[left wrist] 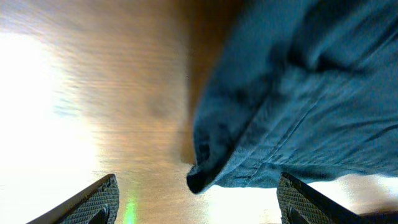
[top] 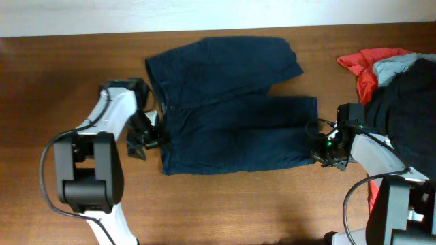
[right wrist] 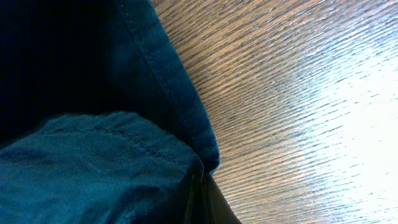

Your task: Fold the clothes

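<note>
Right gripper (top: 325,153) clenched on shorts (top: 231,116) hem at 3 o'clock. Left gripper (left wrist: 199,199) unclenched, straddling waistband (left wrist: 249,155) at 9. Pinch both layers deep before lifting.

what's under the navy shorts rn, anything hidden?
Only the wooden table shows around the shorts, which lie spread on it. Anything beneath the fabric is covered. At one leg's hem, the right end effector is shut on the cloth.

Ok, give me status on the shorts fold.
Left gripper open around waistband corner. Right gripper shut on shorts at leg hem. Shorts flat, unfolded. Red garment and black garment piled right, off the shorts.
</note>
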Robot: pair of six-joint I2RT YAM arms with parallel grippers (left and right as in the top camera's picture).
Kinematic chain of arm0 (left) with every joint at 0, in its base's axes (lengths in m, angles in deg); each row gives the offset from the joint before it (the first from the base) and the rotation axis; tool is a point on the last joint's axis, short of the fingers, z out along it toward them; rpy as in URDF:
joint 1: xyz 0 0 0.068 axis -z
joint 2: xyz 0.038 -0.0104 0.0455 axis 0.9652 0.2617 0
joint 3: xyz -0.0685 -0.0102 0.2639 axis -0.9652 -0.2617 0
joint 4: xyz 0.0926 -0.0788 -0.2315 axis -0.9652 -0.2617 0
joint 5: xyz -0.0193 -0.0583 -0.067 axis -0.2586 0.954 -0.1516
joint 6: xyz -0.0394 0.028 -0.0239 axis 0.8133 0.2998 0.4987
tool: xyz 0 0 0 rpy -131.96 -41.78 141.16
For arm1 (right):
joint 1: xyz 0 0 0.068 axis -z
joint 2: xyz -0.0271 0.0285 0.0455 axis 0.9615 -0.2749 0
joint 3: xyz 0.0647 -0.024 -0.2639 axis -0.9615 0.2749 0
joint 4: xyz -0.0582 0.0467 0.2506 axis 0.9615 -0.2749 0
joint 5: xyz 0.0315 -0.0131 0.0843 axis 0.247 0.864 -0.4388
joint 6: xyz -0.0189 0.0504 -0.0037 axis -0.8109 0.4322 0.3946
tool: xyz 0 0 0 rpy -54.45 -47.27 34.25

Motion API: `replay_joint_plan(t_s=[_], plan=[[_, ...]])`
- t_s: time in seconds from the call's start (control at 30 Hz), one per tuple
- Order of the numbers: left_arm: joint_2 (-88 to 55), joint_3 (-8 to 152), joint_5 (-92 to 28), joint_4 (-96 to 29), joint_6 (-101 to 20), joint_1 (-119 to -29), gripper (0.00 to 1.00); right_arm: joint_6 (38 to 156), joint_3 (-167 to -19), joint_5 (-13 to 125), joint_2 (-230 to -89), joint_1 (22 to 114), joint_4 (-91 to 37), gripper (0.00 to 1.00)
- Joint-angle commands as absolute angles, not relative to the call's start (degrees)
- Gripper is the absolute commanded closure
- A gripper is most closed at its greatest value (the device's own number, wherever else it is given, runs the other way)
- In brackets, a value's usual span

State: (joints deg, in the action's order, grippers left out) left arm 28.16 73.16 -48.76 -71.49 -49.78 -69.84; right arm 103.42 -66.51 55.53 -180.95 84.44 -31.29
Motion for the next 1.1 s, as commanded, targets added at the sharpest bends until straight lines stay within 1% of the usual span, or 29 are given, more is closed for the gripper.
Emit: replay_joint_plan(t_s=[0.0,0.17,0.23,0.3,0.37,0.4,0.43,0.47,0.5,0.6,0.63,0.8,0.93,1.07], plan=[[27.11,69.42,-51.28,-70.87,-49.21,-66.21,0.19,102.9,-65.94,57.08,-181.1,84.07,-31.35,0.95],[27.11,65.51,-51.21,-68.3,-49.01,-64.33,0.21,102.87,-65.94,57.08,-181.1,84.07,-31.37,0.95],[27.11,64.64,-51.23,-67.79,-49.01,-64.35,0.23,102.87,-65.94,57.08,-181.1,84.07,-31.37,0.95],[27.11,63.35,-51.19,-66.37,-48.99,-64.5,0.28,102.87,-65.94,57.08,-181.1,84.07,-31.37,0.95],[27.13,61.9,-51.19,-64.47,-48.05,-64.48,0.36,102.87,-65.94,57.08,-181.1,84.07,-31.4,0.94],[27.13,61.16,-50.95,-63.38,-47.79,-64.48,0.41,102.87,-65.94,57.08,-181.1,84.07,-31.37,0.95],[27.13,60.48,-50.69,-62.2,-47.72,-64.44,0.48,102.87,-65.94,57.08,-181.1,84.07,-31.37,0.94],[27.13,59.91,-50.56,-61.28,-47.7,-64.44,0.6,102.87,-65.94,57.08,-181.1,84.07,-31.37,0.94],[27.13,59.48,-50.58,-60.3,-47.74,-64.44,0.8,102.87,-65.94,57.08,-181.1,84.07,-31.37,0.95],[27.11,59.48,-50.56,-59.42,-47.72,-64.48,0.97,102.87,-65.94,57.08,-181.1,84.07,-31.37,0.94],[27.11,59.48,-50.56,-59.16,-47.72,-64.48,0.99,102.87,-65.94,57.1,-181.1,84.07,-31.37,0.94],[26.56,59.5,-50.66,-58.63,-47.74,-64.48,0.99,102.87,-65.94,57.08,-181.1,84.07,-31.59,0.96],[22.76,59.52,-51.71,-58.37,-47.7,-64.48,0.99,102.87,-66.53,56.88,-181.04,84.07,-32.51,0.96],[16.27,59.63,-52.09,-58.31,-47.7,-64.48,0.99,102.87,-70.69,56.88,-181.04,84.07,-38.3,0.96]])
